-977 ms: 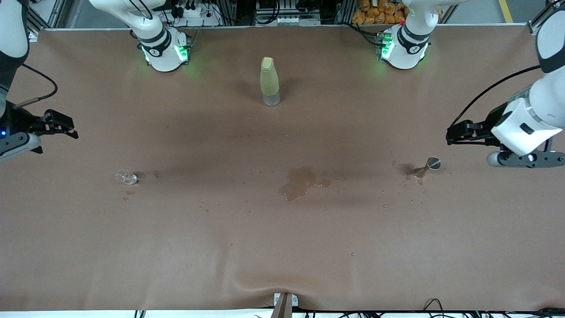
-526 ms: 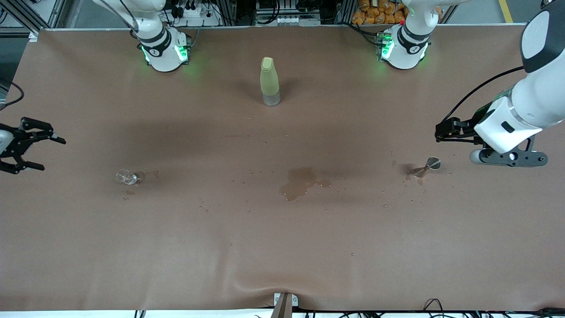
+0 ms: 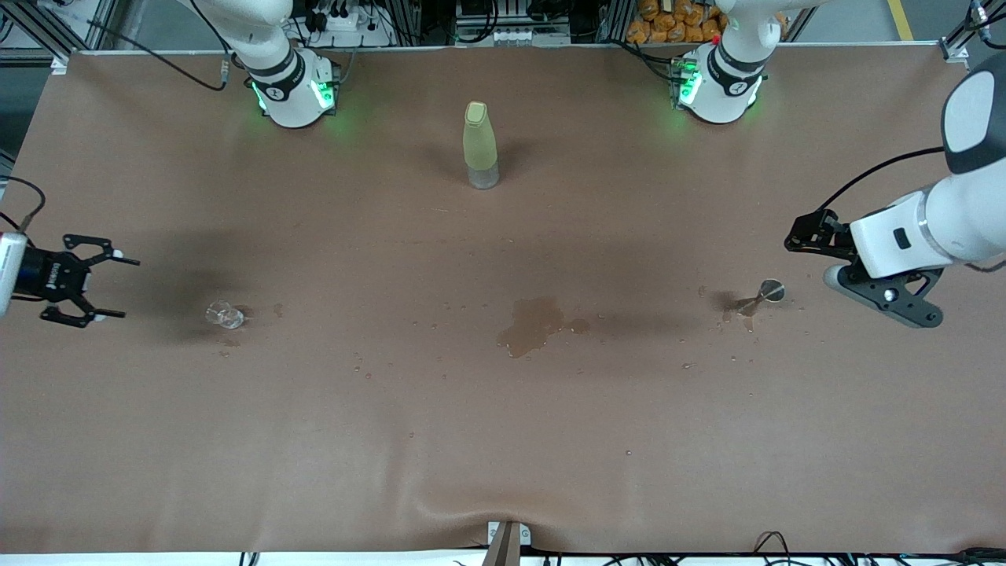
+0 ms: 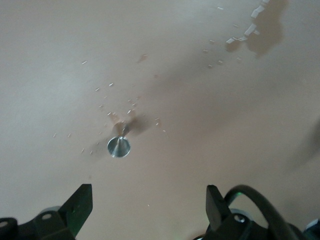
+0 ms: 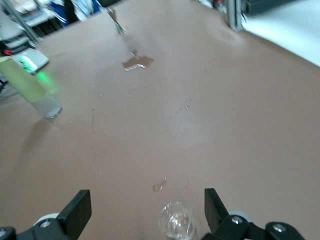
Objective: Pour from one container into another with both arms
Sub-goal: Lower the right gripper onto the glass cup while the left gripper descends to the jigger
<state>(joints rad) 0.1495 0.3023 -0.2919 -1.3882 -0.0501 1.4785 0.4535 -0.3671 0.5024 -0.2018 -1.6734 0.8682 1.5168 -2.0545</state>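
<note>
Brown, matte covering spread over the worktop (image 3: pixel 707 440), marked with a wet puddle (image 3: pixel 530 324) near its middle and scattered droplets. The right claw (image 3: pixel 93 289) hung well above the worktop at the right arm's end, fingers spread wide and holding nothing; a small clear glass (image 3: pixel 225 315) lay just ahead of it, between its fingers in the right wrist view (image 5: pixel 176 224), apparently tipped on its side, though that was hard to tell. The left claw (image 3: pixel 800 238) hovered at the left arm's end, likewise wide open and empty, with a small shiny metal cup (image 3: pixel 770 291), rounded and reflective, close in front of it and a damp smear beside it; the left wrist view showed it ahead between the fingers (image 4: pixel 118 147). A tall pale-green bottle (image 3: pixel 479 145) with a clear base stood upright well apart from both claws, about midway between the arms' bases. Each claw was nearest its own vessel, so the coming move probably turned on a short reach forward and down.
</note>
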